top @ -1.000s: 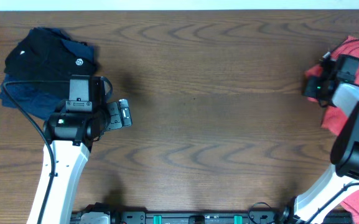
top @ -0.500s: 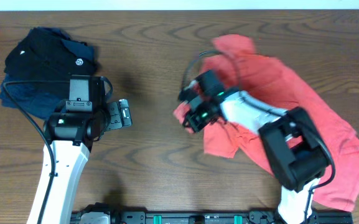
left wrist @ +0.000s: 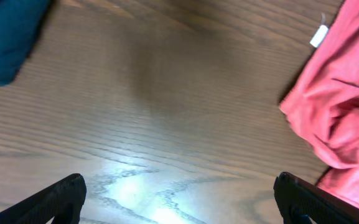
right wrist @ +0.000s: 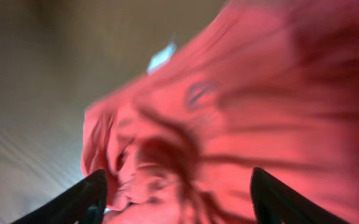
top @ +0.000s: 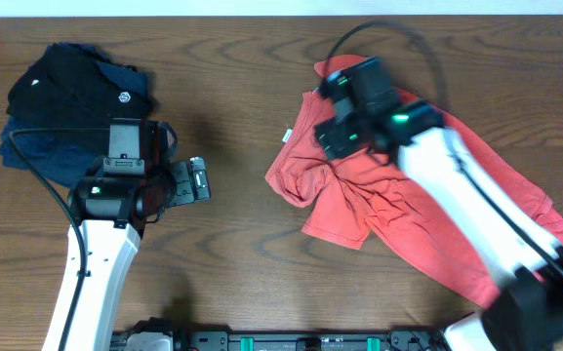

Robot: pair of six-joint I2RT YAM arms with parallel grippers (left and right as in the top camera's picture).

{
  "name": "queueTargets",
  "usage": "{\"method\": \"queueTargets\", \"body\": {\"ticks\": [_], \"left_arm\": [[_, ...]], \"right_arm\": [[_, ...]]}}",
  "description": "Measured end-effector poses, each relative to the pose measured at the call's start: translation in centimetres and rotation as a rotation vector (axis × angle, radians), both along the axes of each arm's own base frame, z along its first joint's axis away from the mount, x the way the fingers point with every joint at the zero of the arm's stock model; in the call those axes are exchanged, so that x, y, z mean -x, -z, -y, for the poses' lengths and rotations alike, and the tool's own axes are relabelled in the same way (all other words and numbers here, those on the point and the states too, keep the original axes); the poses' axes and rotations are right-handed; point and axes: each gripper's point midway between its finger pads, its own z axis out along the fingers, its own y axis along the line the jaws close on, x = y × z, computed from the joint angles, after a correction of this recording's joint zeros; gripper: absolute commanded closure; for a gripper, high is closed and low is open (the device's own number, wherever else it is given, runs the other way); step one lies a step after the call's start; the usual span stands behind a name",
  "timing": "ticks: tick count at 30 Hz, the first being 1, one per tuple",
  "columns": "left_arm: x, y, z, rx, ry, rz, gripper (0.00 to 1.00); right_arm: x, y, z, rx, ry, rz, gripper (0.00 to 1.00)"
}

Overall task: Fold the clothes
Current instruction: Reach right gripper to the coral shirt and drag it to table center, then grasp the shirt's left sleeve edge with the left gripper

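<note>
A red garment (top: 427, 214) lies crumpled from the table's middle out to the right edge, with a white tag (top: 286, 135) at its left side. My right gripper (top: 332, 136) hovers over the garment's upper left part. In the right wrist view its jaws (right wrist: 178, 186) stand wide apart with blurred red cloth (right wrist: 241, 99) below them and nothing gripped. My left gripper (top: 198, 180) is open over bare wood (left wrist: 179, 186), left of the garment's edge (left wrist: 341, 112).
A pile of dark navy and black clothes (top: 71, 97) sits at the back left, behind the left arm; its blue edge (left wrist: 5, 37) shows in the left wrist view. Bare wood table (top: 232, 253) separates the pile from the red garment.
The right arm swung from the right edge to the middle, dragging the red garment with it, and its jaws have opened. The left arm has not moved.
</note>
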Motion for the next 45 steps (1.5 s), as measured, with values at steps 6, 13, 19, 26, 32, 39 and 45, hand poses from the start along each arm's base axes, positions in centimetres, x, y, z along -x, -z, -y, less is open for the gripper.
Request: {"method": "queueTargets", "body": {"ticks": [6,13,19,26,32,39,45], "left_arm": [[-0.1,-0.5,2.5,0.123,0.066,0.011,0.02],[1.2,0.3,8.8,0.219,0.252,-0.053,0.04],[2.8,4.4,16.3,0.246,0.398,-0.2,0.11],[4.8,10.7,22.7,0.25,0.406,-0.36,0.15],[6.4,14.1,26.3,0.243,0.424,-0.396,0.43],[7.9,15.3,24.9,0.171,0.382,-0.478,0.94],[12.8,9.6,17.9,0.069,0.236,-0.718,0.94]], "right_arm": [[1.6,-5.3,7.8,0.02,0.205,0.039,0.22],[3.2,-3.3,18.1,0.104,0.578,-0.106,0.21],[4.8,-2.6,23.1,0.101,0.748,-0.184,0.21],[5.3,-2.4,24.0,0.099,0.775,-0.208,0.2],[5.3,-2.4,24.0,0.096,0.775,-0.209,0.2],[5.4,-2.4,24.0,0.097,0.775,-0.21,0.19],[5.3,-2.4,24.2,0.109,0.778,-0.204,0.16]]}}
